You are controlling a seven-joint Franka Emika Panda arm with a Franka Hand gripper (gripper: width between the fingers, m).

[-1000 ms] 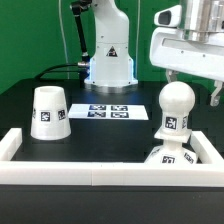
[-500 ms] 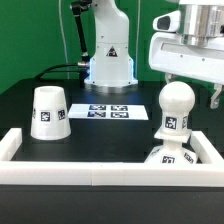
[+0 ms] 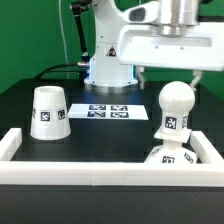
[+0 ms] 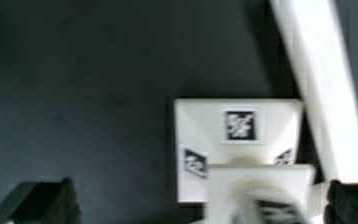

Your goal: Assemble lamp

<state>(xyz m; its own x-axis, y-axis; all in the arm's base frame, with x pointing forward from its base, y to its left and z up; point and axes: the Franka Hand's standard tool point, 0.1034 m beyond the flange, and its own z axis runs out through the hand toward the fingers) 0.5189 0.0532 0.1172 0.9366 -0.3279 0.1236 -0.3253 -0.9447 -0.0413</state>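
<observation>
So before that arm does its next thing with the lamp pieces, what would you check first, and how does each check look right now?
1. Bulb seated upright on the base: ok.
2. Gripper holding nothing: ok; it looks open, with the bulb's neck seen between the fingers from above.
3. Shade standing free on the table, apart from the bulb: ok.
4. Gripper centred over the bulb: cannot tell; the exterior view shows it higher and slightly toward that view's left.
5. Bulb fully screwed in: cannot tell.
</observation>
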